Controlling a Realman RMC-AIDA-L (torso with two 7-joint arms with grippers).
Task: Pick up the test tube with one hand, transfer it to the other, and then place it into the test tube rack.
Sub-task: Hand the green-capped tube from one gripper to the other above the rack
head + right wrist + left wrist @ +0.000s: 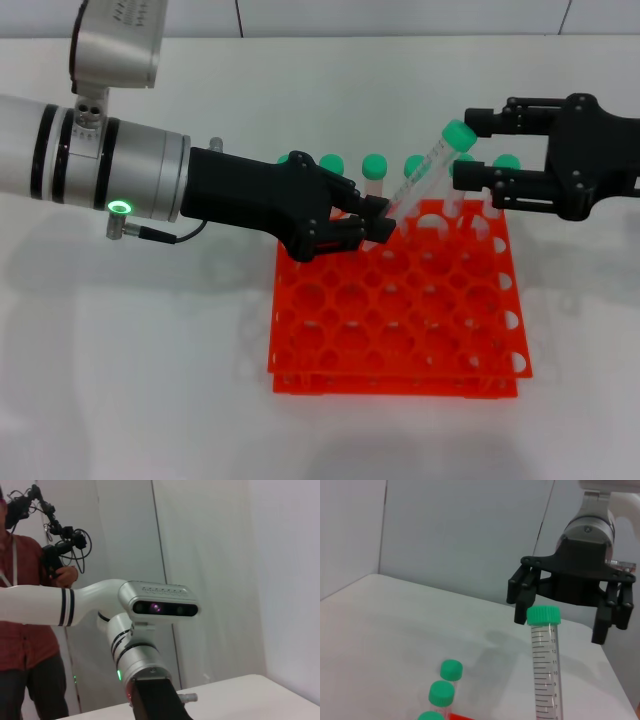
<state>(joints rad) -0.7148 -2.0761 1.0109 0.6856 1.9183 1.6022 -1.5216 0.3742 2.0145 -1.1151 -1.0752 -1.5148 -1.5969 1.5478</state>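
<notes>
Above the back edge of the glossy orange-red rack (395, 310), with its square grid of round holes: a slim clear graduated test tube (425, 180), tilted, ridged green screw cap uppermost, lower end pinched between the closed fingers of the matte black left gripper (372, 222) on a brushed silver arm. Just beside the cap: the black right gripper (480, 150), fingers spread apart, not touching. Along the rack's back row: more green-capped tubes (374, 165), upright.

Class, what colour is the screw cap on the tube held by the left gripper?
Green. The test tube's cap shows best in the left wrist view, with the left gripper holding the tube.
</notes>
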